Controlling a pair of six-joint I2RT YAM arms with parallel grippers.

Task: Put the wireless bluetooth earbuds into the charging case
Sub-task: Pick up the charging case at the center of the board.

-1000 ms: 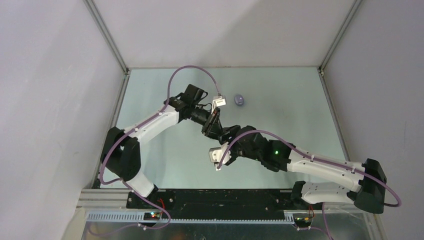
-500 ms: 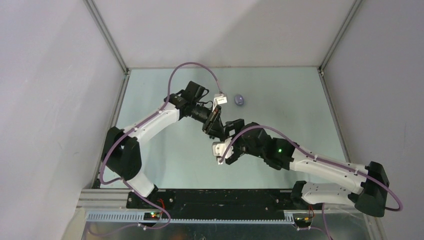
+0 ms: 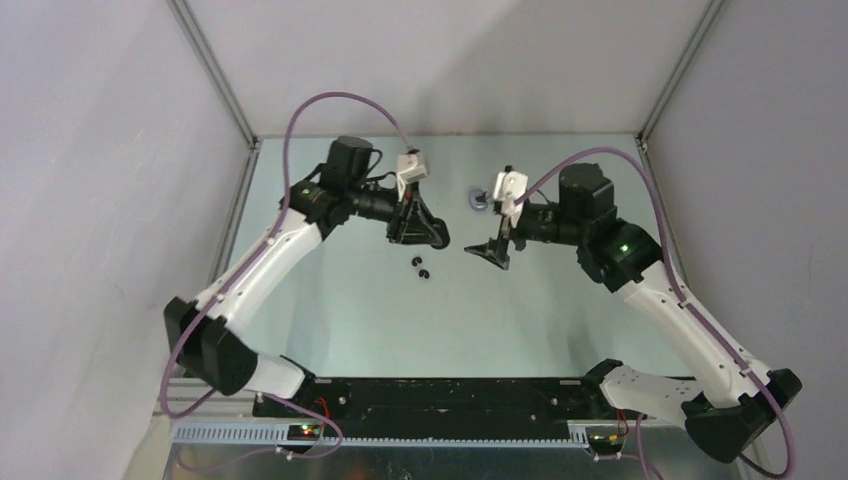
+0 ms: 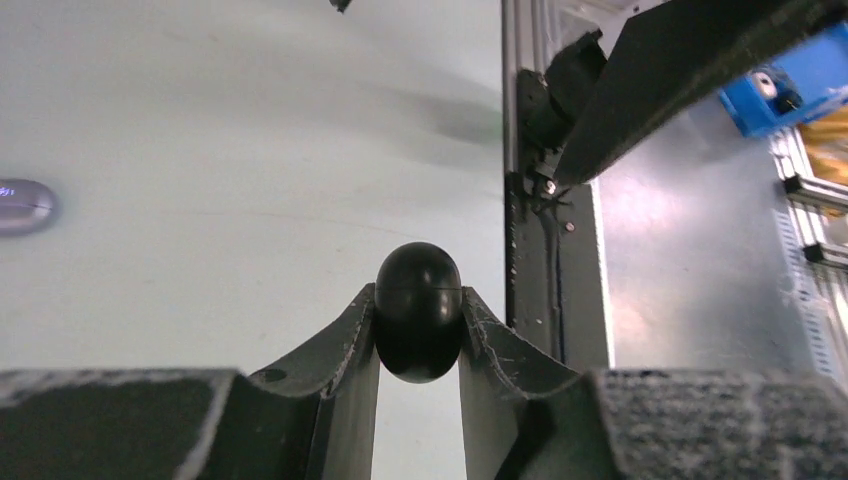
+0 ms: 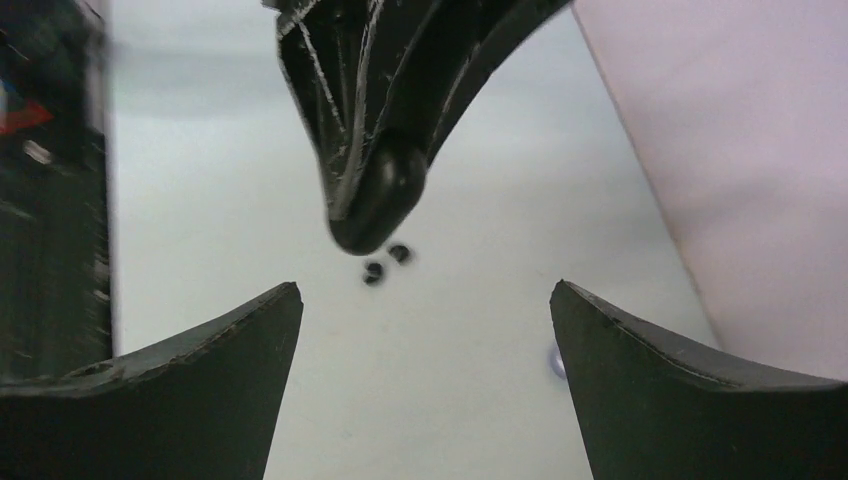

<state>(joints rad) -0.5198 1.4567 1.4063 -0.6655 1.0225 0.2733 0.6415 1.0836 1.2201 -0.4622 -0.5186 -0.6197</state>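
Observation:
My left gripper (image 3: pixel 436 238) (image 4: pixel 418 300) is shut on a glossy black egg-shaped charging case (image 4: pixel 418 310) (image 5: pixel 383 195), closed, with a seam round it and held above the table. Two tiny black earbuds (image 3: pixel 413 263) (image 3: pixel 424 273) lie side by side on the table just below it; the right wrist view shows these earbuds (image 5: pixel 373 271) (image 5: pixel 400 252) too. My right gripper (image 3: pixel 487 228) (image 5: pixel 425 310) faces the left one from the right, open wide, nothing between its fingers.
A pale purple rounded object (image 3: pixel 477 200) (image 4: pixel 20 205) (image 5: pixel 555 362) lies on the table at the back, right beside the right gripper's far finger. The pale green table (image 3: pixel 560 300) has metal rails along its sides and walls close behind.
Both arms have drawn apart and swung toward the back. The right gripper has opened and let go; the left one keeps the black case. The two black earbuds now show on the table.

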